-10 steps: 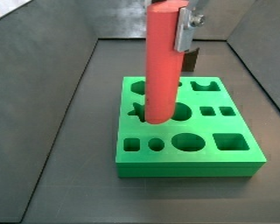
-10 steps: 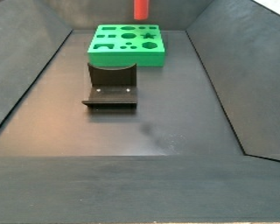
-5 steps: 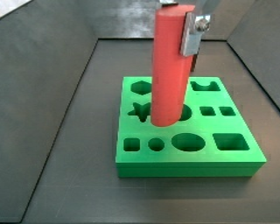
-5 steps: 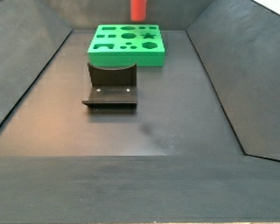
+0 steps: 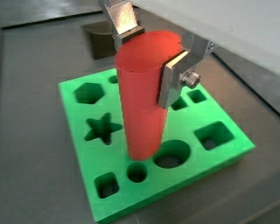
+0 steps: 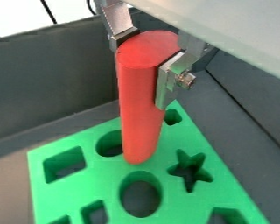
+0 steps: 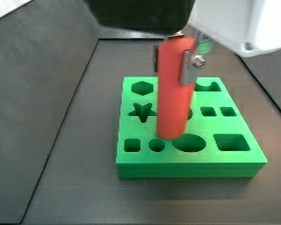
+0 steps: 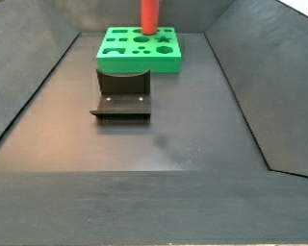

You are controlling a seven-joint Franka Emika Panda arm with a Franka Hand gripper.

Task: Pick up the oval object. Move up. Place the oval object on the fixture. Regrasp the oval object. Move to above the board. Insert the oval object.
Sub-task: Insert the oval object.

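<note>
The tool (image 7: 184,60) has carried the oval object (image 7: 174,92) lower, nearer the board (image 7: 188,132).

No text, label, brand or number can be read on anything here, nor on the hand (image 5: 152,54) above the board.

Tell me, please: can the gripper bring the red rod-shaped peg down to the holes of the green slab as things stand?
Probably yes. The gripper holds the red peg upright above the green slab; nothing shows between its lower end and the holes.
</note>
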